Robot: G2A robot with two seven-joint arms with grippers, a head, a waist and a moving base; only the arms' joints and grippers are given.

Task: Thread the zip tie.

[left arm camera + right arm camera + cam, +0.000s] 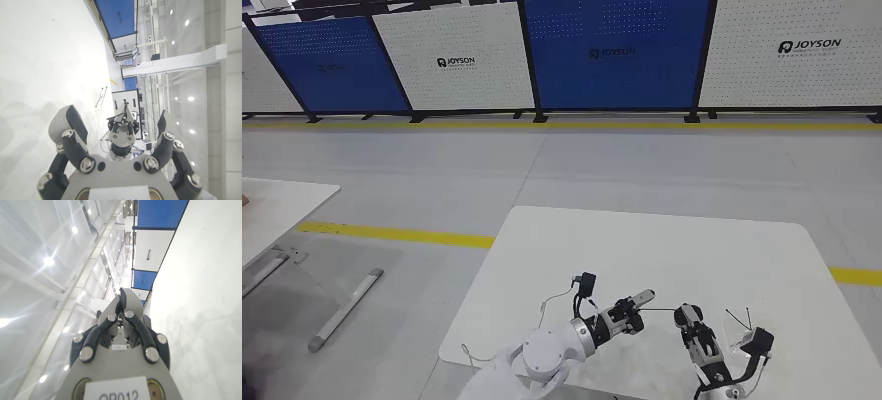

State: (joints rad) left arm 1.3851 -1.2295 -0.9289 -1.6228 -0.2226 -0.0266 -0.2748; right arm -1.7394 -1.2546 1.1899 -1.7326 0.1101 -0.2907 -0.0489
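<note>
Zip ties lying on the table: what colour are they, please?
Black. The zip ties show best in the left wrist view.

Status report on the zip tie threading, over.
Left end effector open, empty. Right end effector shut on zip tie. Spare zip ties lying on table, clear of both.

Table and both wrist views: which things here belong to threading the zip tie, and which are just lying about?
Belonging to the job:
- held zip tie
- right gripper, shut on it
- left gripper, open, facing the right one

Lying about:
- spare zip ties, loose on the white table beyond the right gripper
</note>
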